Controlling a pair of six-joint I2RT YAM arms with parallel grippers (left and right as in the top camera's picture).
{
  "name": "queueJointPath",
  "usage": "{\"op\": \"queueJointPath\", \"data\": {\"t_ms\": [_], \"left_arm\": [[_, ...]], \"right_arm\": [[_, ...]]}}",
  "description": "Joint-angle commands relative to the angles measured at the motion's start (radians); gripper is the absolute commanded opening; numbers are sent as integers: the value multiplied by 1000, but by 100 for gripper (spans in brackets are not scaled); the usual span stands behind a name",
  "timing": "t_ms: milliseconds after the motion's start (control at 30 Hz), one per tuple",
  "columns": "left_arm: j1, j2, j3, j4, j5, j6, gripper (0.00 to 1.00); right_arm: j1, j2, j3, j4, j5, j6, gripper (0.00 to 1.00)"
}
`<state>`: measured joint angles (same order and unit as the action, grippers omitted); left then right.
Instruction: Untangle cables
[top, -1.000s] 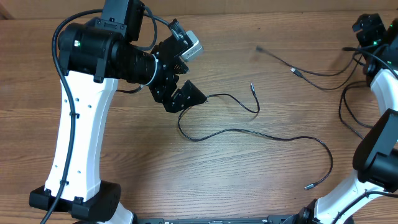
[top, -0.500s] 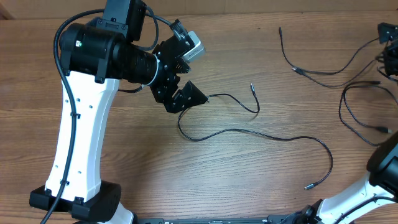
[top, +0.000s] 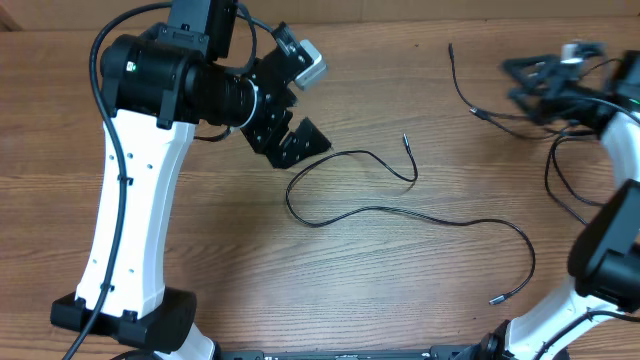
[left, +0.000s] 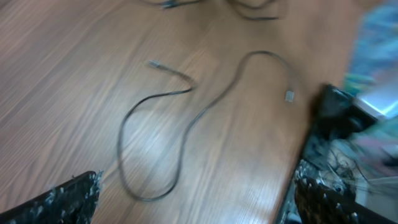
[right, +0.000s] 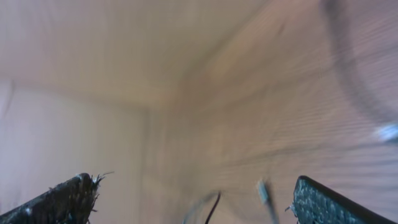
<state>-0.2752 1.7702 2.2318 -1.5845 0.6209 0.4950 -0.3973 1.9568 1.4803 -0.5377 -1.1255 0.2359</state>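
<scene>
Both pairs of jaws stand wide apart — thin black cables (top: 470, 222) lie on the wooden table (top: 250, 285).

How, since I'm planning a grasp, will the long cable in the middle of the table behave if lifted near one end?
Probably floppy: the long cable lies in loose curves, so it should droop and trail. Likely light: it looks very thin. Its silver-tipped plug may drag across the wooden table.

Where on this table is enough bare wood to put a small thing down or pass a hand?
Free: wood below the long cable, right of the left arm; also the far middle strip above it. Crowded: the right side, cables beside the right arm.
</scene>
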Motion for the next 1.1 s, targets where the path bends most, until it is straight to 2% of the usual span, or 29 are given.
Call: {"op": "queueJointPath", "data": {"t_ms": [0, 133, 233, 533, 733, 867, 1067], "left_arm": [[-5, 32, 7, 35, -218, -217, 100], [14, 55, 7, 77, -412, -418, 100], [38, 63, 7, 91, -452, -458, 100], [153, 80, 7, 132, -464, -458, 100], [188, 94, 7, 144, -468, -458, 100], [185, 100, 7, 144, -467, -459, 100], [183, 101, 7, 145, -465, -458, 100]], "right_arm": [[111, -38, 6, -91, -30, -249, 100], [270, -38, 6, -220, 79, -335, 100], [370, -38, 6, -288, 141, -382, 100], [665, -36, 6, -435, 380, -427, 100], [804, -32, -9, -436, 464, -412, 100], [863, -31, -60, -372, 549, -293, 100], [904, -30, -126, -280, 548, -205, 100]]}}
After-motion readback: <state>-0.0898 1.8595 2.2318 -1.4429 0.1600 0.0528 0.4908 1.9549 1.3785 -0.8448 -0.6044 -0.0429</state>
